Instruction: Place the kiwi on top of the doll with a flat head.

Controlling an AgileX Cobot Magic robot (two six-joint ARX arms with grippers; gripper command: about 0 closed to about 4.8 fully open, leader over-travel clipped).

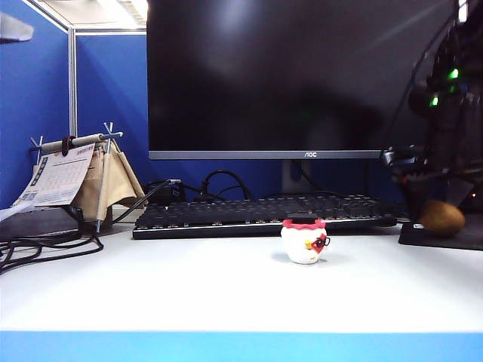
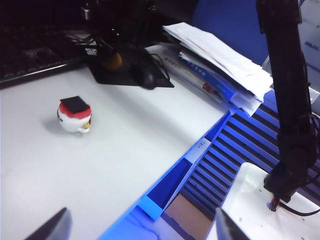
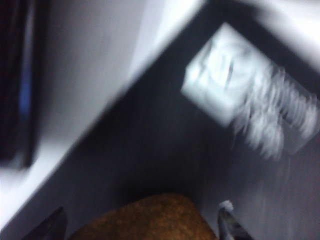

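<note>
kiwi (image 3: pixel 145 217) lies on the dark mat (image 3: pixel 165 125), between the two fingertips of the right gripper (image 3: pixel 142 222), one tip on each side of it and, as far as the blurred wrist view shows, both pressed to its skin. the jaws stand spread to the width of the fruit, holding it; that spacing reads as a pinch across its width. in the exterior view the fruit (image 1: pixel 442 217) sits beneath that dark arm, well apart from the doll with a flat head (image 1: pixel 305 241), which stands upright on the white table (image 1: pixel 189 286) with its flat black top bare, ready to take the load. left gripper (image 2: pixel 135 225) hangs back off the desk's blue edge, fingers fully spread and empty, the doll (image 2: pixel 74 114) well ahead of its tips. keyboard (image 1: pixel 256 215) lies just behind the doll.
</note>
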